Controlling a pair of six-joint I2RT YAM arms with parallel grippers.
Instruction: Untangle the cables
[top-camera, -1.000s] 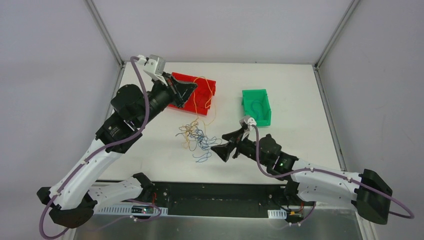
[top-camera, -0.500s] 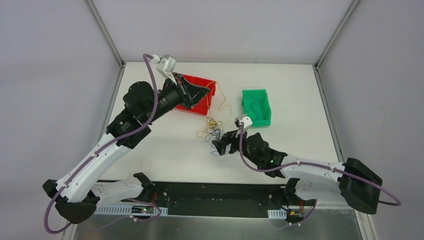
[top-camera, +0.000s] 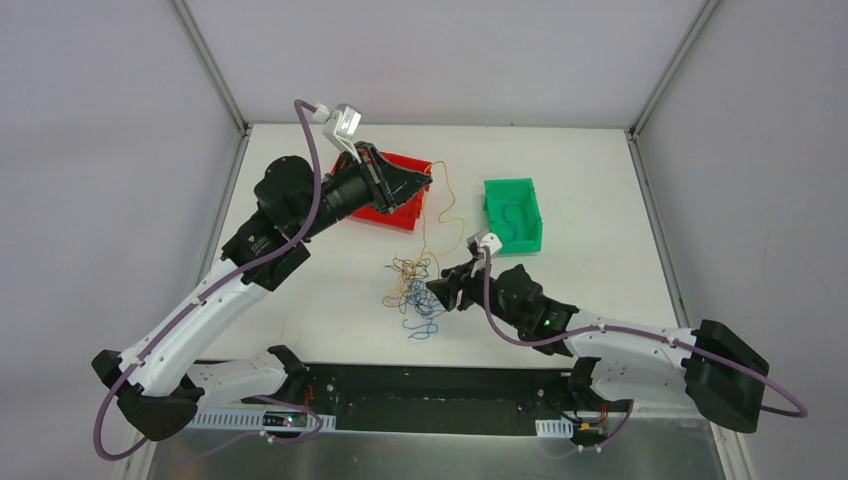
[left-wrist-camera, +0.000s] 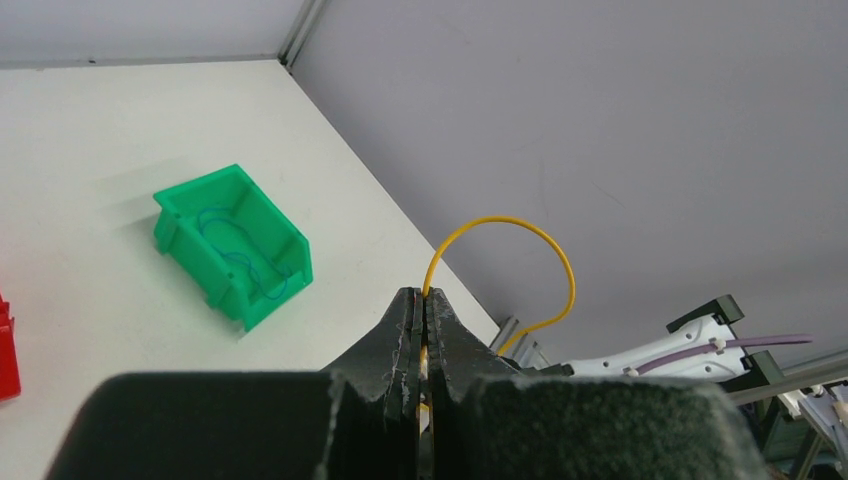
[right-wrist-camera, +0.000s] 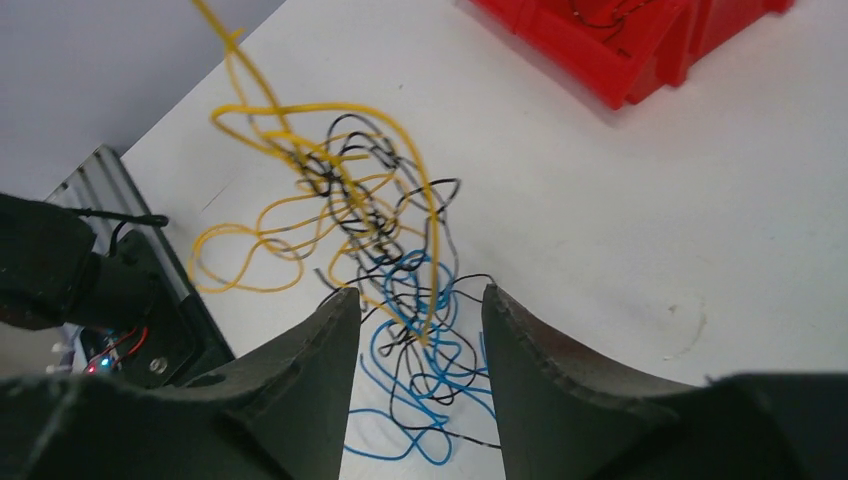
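Nearest the arm bases, the right gripper (right-wrist-camera: 415, 305) sat low over the table (top-camera: 600, 200) on the near-right side of the tangle of cables (top-camera: 412, 292), its jaws standing apart and clamped on nothing. In the right wrist view the tangle's near fringe, blue and dark loops plus one yellow strand, lay in the gap between the two fingers. The bulk of the knot spread just past the tips. So the tangle lay straight ahead of those jaws, and the right arm was by far the nearer one to it.

From the tangle's top a single yellow cable (top-camera: 437, 215) climbed away toward the far side in a loose, wavy line, its long axis running roughly near-to-far and upward. It ended in the left gripper (left-wrist-camera: 425, 300), held above and beyond the tangle. That gripper's jaws were clenched on the yellow cable, with a short arch of it poking out past the tips.

As I judged it, the coming move turned on that line: the right jaws pinning the knot while the left drew along the cable's axis, away from the tangle.

Beyond the tangle to the left lay the red bin (top-camera: 400, 212), under the left gripper. Beyond the tangle to the right, well apart from it, the green bin (top-camera: 513, 213) held a blue wire (left-wrist-camera: 245, 262).
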